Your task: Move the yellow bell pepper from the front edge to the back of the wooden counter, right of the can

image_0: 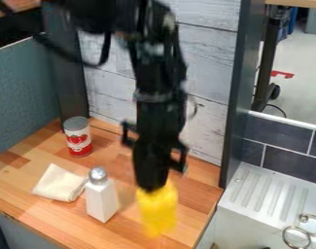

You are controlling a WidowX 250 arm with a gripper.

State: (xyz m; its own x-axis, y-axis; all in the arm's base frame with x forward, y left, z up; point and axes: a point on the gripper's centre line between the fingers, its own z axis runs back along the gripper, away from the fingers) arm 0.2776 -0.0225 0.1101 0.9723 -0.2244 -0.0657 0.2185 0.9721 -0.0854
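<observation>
So there's a wooden counter (53, 221) against whitewashed planks (209, 63), and the black gripper (154, 187) has a yellow thing (158, 211) pinched at its tips, hanging right below. White shaker (101, 198) just left, folded cloth (59, 183) further left, red-and-white can (78, 137) on the far left side.

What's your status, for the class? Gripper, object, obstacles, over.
Gripper above wooden counter. Yellow object at its tip. White shaker close by; cloth and can farther.

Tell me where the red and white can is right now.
In the camera view, the can stands upright toward the back left of the wooden counter, behind the folded cloth and near the dark post.
</observation>
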